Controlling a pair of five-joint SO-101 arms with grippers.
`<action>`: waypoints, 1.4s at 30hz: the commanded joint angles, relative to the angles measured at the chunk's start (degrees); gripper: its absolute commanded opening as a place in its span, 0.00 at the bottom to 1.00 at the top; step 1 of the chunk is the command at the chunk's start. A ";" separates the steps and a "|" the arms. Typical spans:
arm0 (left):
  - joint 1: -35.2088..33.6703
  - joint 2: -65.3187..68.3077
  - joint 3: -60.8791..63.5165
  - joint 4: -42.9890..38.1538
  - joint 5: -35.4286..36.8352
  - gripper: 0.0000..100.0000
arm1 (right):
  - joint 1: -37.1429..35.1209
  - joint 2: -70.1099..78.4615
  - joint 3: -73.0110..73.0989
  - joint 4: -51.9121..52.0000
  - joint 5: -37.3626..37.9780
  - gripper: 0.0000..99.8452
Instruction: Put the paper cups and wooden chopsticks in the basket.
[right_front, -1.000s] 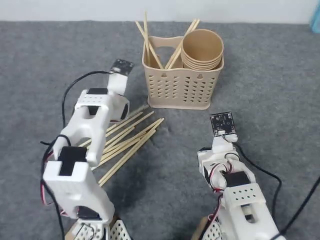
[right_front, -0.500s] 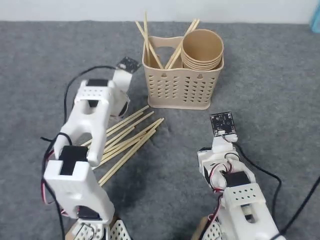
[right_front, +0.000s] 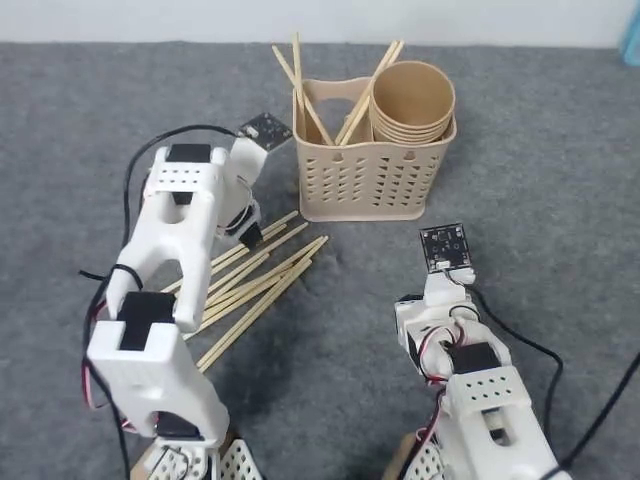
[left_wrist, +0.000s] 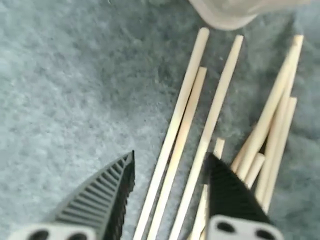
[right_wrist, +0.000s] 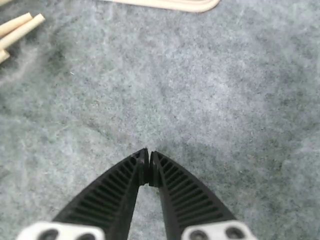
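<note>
Grey felt covers the surface (right_front: 560, 200), soft enough that thin sticks sink a little into it, which could make a clean pinch harder. Near its far edge stands the beige basket (right_front: 370, 185). A stack of paper cups (right_front: 412, 95) fills one side of it, and a few chopsticks (right_front: 300, 80) lean out of the other side.

Most of the remaining work is the loose chopsticks (right_front: 255, 285), which lie fanned and overlapping on the felt beside the left arm, with their far ends near the foot of the basket.

The left end effector (left_wrist: 170, 157) hangs low over that bundle with its jaws spread. At least two sticks lie between the jaws, and another runs right against one finger. If it closes here it would probably catch several sticks at once or trap one askew. A stick held askew may slip free on the lift or swing as it is carried.

The wrist of the left arm is also just beside the basket wall. A careless turn could nudge the basket or knock the leaning sticks out.

The right end effector (right_wrist: 149, 160) rests with its jaws pressed together, holding nothing, above bare felt short of the basket. It poses little risk there.
</note>
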 joint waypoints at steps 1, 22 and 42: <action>0.18 -0.44 0.75 -1.67 -0.79 0.21 | 0.75 -1.45 -0.44 -1.54 1.23 0.02; -3.52 -0.53 12.26 -9.23 -0.70 0.10 | 0.75 -1.45 -0.44 -1.27 1.23 0.02; -22.95 -1.14 5.85 -6.42 4.22 0.01 | 0.75 -1.45 -0.44 -1.36 1.23 0.02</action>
